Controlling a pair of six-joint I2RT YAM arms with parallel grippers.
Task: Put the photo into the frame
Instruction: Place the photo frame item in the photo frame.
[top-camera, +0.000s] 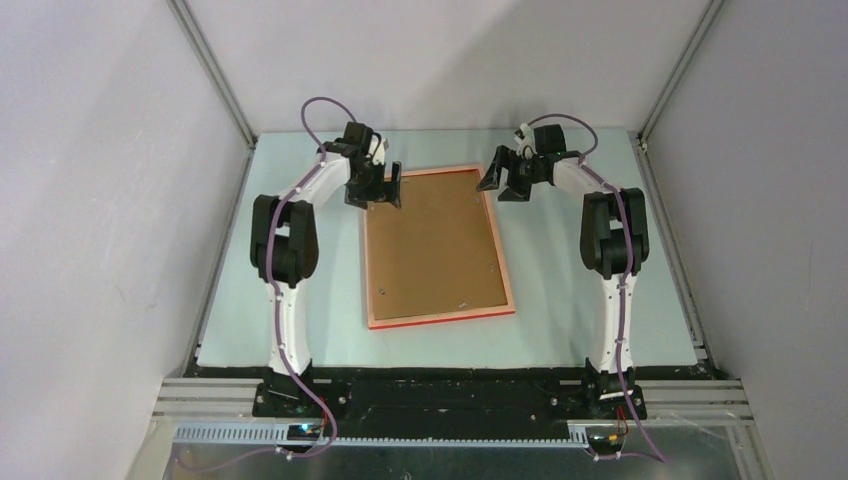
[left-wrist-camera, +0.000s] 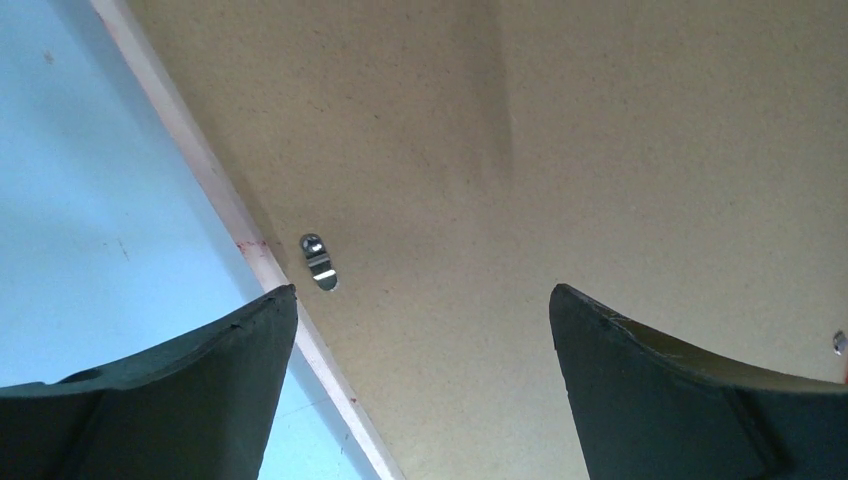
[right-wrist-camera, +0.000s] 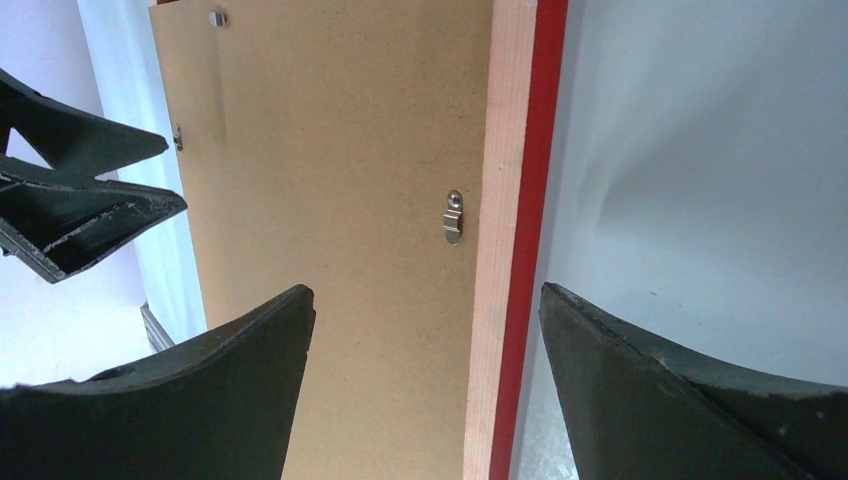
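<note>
Frame (top-camera: 440, 318) face-down, backing board (top-camera: 432, 245) in; left claw (top-camera: 385, 189) & right claw (top-camera: 503, 185) wide at 11/1 o'clock; next prob. turn clips (right-wrist-camera: 453, 218).

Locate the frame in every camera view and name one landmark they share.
Top external: the frame lies back-up in the middle of the picture.
Left wrist: its pale rim runs diagonally from top left to bottom centre.
Right wrist: its pale rim with red edge runs vertically, right of centre.
Shared landmark: the brown backing board inside it.

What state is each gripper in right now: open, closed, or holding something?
Left gripper: open, holding nothing, over the frame.
Right gripper: open, holding nothing, over the frame.
</note>
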